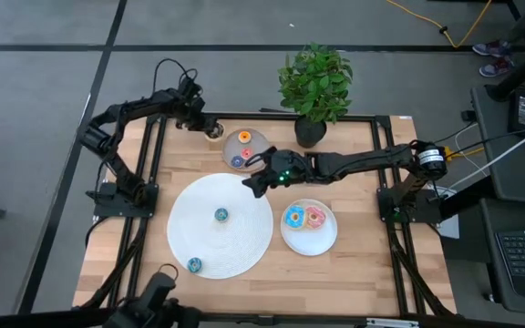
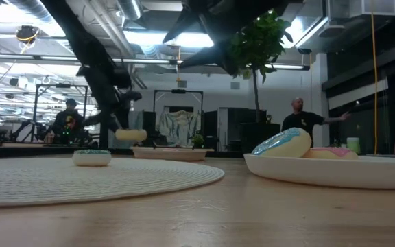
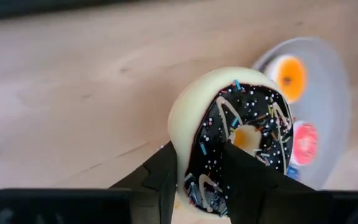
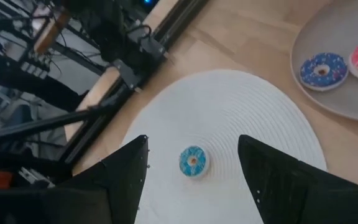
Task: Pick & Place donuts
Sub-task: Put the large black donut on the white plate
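Observation:
My left gripper [image 1: 211, 128] is at the table's far left, shut on a chocolate-brown donut [image 3: 229, 112] with sprinkles, also seen in the low view [image 2: 130, 135]. Beside it is a grey plate [image 1: 257, 144] carrying tiny orange [image 1: 244, 137], red-pink [image 1: 247, 152] and dark blue [image 1: 237, 161] donuts. My right gripper [image 1: 255, 179] is open over the far edge of the large white disc [image 1: 244, 237]. A teal donut [image 4: 193, 162] lies on the disc below its fingers. A second small donut [image 1: 194, 264] lies near the disc's near edge. Blue [image 1: 293, 217] and pink [image 1: 315, 217] donuts lie on a white plate [image 1: 310, 244]. My left gripper pinches the chocolate donut's ring [image 3: 199, 140] between its two fingers. One finger [image 3: 163, 171] is on the cream underside and the other [image 3: 253, 174] is on the iced face, reaching up to the hole. The low view shows the donut lifted clear of the table.
A potted plant [image 1: 314, 87] stands at the far edge, behind the right arm. Black frame rails [image 1: 144, 182] run along the table's left and right sides. Bare wood lies between the disc and the near edge. People are in the room beyond the table [image 2: 300, 116].

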`<state>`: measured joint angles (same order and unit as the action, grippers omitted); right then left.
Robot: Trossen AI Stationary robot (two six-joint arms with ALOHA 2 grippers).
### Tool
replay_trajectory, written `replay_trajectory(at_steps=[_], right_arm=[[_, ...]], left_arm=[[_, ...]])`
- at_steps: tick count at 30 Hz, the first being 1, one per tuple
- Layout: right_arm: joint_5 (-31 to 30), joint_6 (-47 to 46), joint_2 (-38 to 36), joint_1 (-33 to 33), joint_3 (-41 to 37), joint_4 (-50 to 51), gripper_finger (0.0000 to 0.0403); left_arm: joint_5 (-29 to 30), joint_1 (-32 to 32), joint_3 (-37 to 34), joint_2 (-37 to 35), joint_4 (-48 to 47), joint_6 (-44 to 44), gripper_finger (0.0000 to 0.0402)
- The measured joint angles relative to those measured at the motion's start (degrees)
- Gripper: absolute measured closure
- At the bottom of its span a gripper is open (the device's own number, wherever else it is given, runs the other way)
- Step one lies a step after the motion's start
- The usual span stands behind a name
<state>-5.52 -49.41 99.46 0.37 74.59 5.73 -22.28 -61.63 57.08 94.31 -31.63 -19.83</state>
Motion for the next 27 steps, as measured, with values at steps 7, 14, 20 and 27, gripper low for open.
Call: replay_trajectory(at_steps=[7,14,20,27], right_arm=[[0.07,-1.96,0.00,-0.71,0.00,-4.65,0.0152],[2.49,-3.28,0.00,-2.27,0.00,-11.92,0.0152],[2.62,-3.08,0.00,-3.14,0.00,-17.74,0.0152],[2.60,-3.96,0.00,-4.73,0.00,-18.79,0.0138]], left_arm=[[-0.10,0.83,0.04,-10.26,0.07,-1.93,0.0297],[-0.58,4.48,0.09,-21.33,0.10,-6.56,0.0297],[0.23,9.10,0.09,-28.35,0.12,-10.94,0.0297],[0.89,13.70,0.09,-33.25,0.38,-14.89,0.0297]])
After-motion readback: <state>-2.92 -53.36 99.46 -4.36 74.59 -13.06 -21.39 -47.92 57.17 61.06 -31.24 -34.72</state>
